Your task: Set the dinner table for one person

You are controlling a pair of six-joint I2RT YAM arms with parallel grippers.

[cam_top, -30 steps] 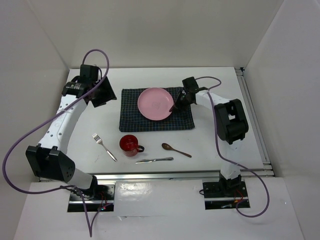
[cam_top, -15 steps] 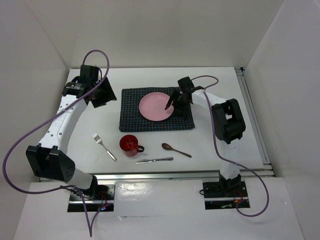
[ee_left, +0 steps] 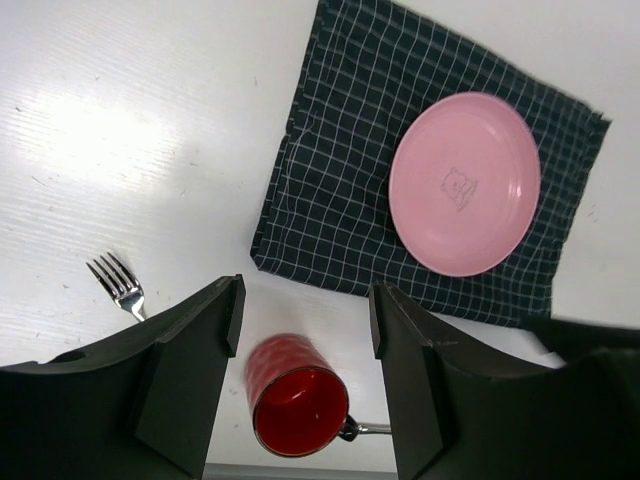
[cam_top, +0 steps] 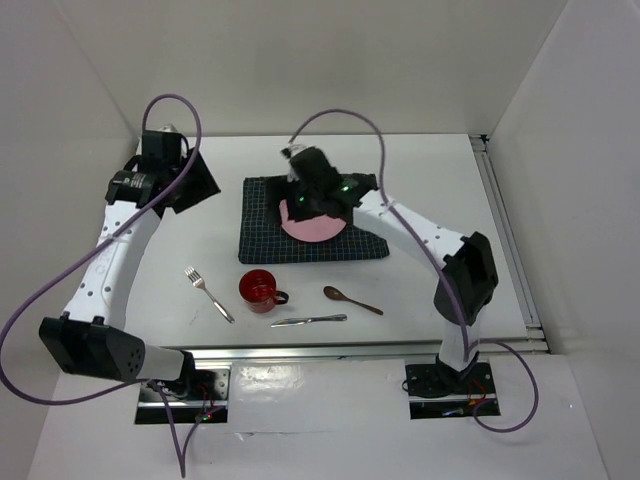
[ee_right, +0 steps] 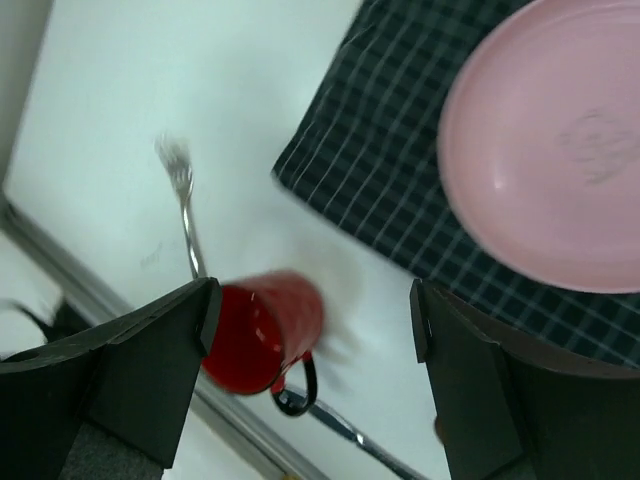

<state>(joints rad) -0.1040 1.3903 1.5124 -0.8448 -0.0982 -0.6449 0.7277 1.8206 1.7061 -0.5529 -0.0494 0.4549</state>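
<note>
Tabletop: dinner table (cam_top: 200, 240), white and matte, fills the whole workspace under both arms. It looks rigid and smooth, a surface to set things on, not to grip.
Mat: checked cloth (cam_top: 265, 235) lies flat at mid-table; probably limp, slides if dragged.
Plate: pink plate (ee_left: 464, 183) rests on the cloth; likely light and slick, best pinched at the rim.
Cup: red cup (cam_top: 258, 289) stands just near of the cloth; take it by wall or handle.
Cutlery: fork (cam_top: 208, 293), knife (cam_top: 308, 320) and spoon (cam_top: 352, 300) lie flat; thin, so pinch mid-handle.
Right gripper (ee_right: 312, 295): jaws wide apart, empty, above the plate.
Left gripper (ee_left: 305, 300): jaws apart, empty, over the far left.
</note>
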